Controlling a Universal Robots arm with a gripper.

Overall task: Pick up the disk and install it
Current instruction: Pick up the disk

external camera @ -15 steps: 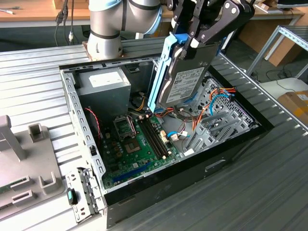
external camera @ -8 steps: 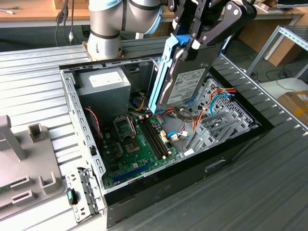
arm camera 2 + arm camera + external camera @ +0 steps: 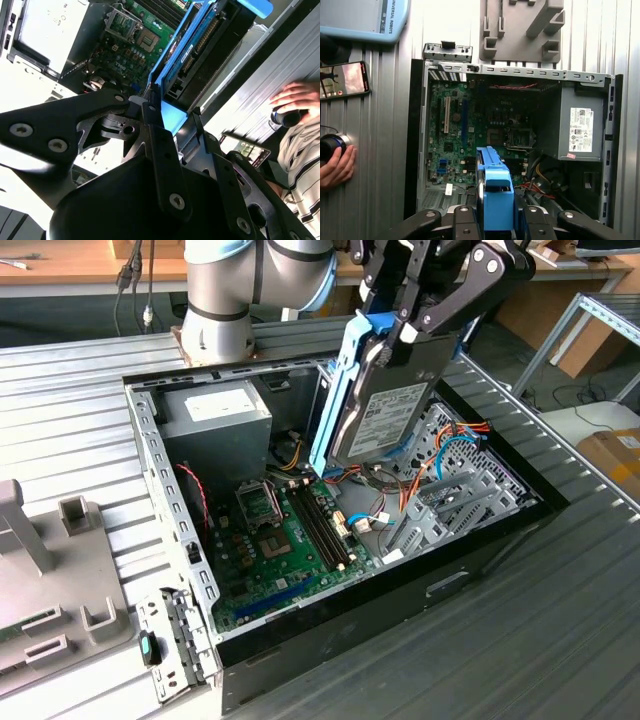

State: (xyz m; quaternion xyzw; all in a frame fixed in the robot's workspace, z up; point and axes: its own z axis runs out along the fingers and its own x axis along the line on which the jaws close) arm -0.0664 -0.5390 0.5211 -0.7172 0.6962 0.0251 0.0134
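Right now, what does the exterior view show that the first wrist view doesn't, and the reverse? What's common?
Exterior view adds: the white label on the disk, the arm's silver base joint, and the grey drive cage.
First wrist view adds: a person's hand and a phone on the ribbed table.
Shared: the gripper shut on the disk above the open computer case, with the motherboard and power supply inside.

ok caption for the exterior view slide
Gripper holds the blue-framed grey metal hard drive tilted above the open black computer case.
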